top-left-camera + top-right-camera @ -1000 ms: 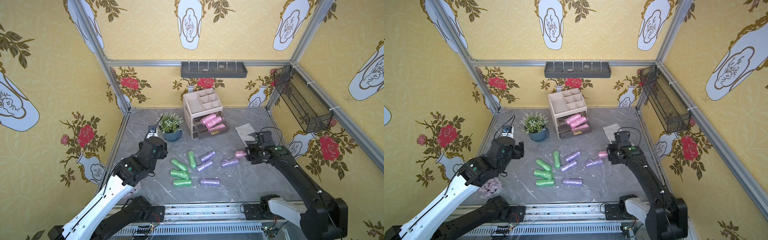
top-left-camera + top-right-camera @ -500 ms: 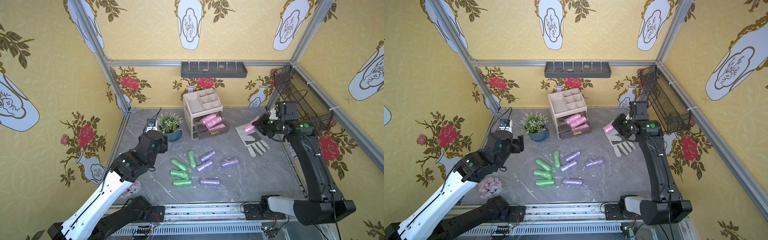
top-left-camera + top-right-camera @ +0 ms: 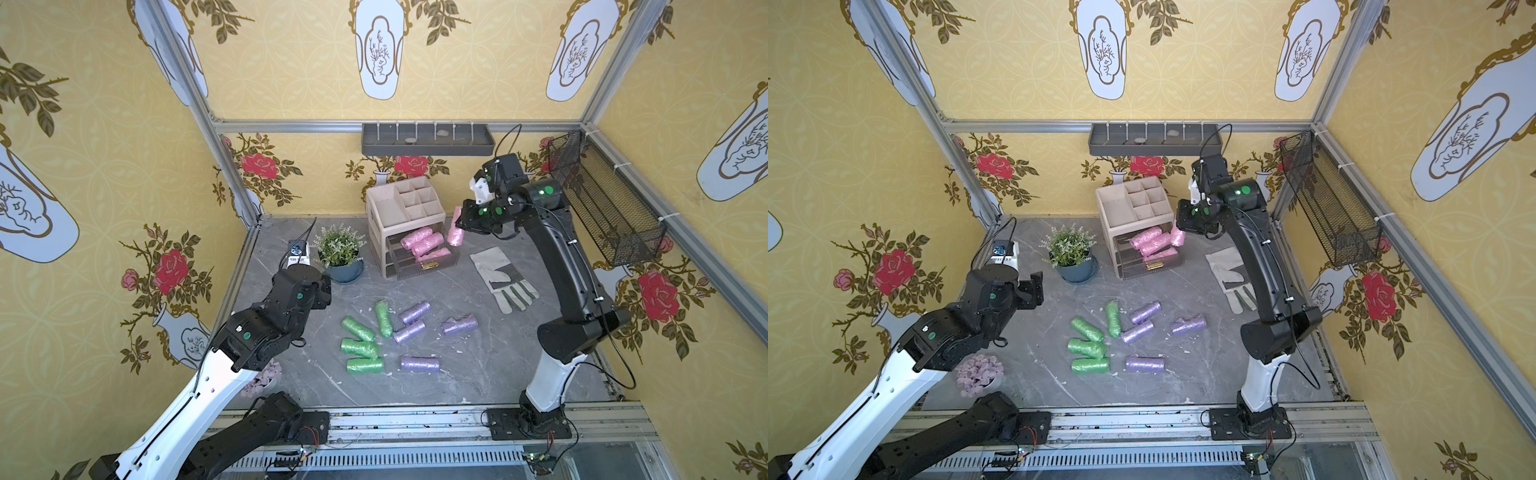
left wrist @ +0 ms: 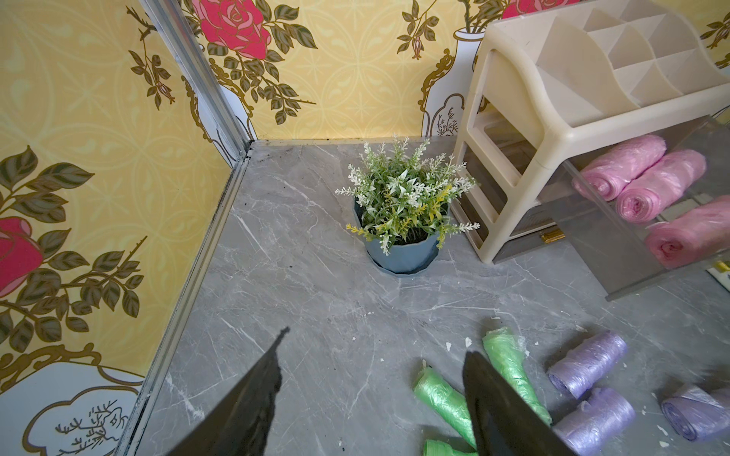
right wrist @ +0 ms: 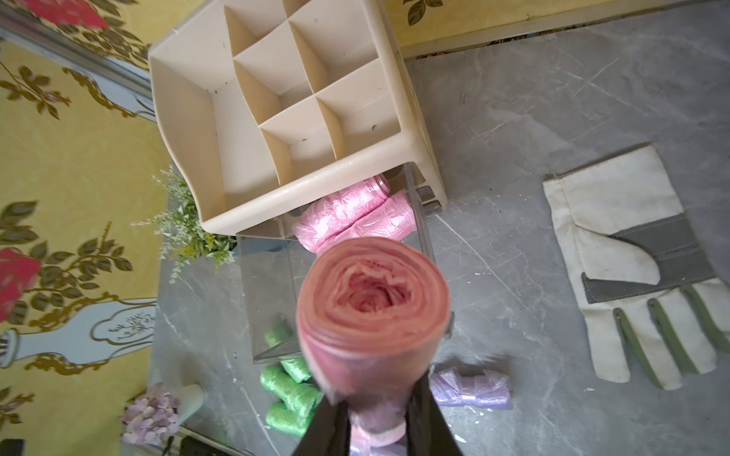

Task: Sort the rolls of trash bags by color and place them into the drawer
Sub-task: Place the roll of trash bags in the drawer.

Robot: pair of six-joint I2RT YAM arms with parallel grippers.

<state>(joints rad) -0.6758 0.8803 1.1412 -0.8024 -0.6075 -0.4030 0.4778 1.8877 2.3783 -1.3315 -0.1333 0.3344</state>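
My right gripper [image 3: 460,227] is shut on a pink roll [image 3: 455,233], holding it in the air at the right side of the open clear drawer [image 3: 430,269]. In the right wrist view the pink roll's end [image 5: 373,312] fills the middle, above the drawer [image 5: 268,292]. Three pink rolls [image 3: 424,243] lie in that drawer. Several green rolls [image 3: 359,347] and several lilac rolls [image 3: 409,332] lie on the grey table. My left gripper [image 3: 322,291] is open and empty, hovering left of the green rolls [image 4: 442,398].
A beige organizer [image 3: 401,203] sits over the drawer. A potted plant [image 3: 340,257] stands to its left, a work glove [image 3: 503,278] lies to its right. A lilac flower cluster [image 3: 978,374] is at the front left. A wire basket [image 3: 602,199] hangs on the right wall.
My right arm lifted the pink roll off the table and carried it back to the drawer, uncovering the glove. My left arm rose a little.
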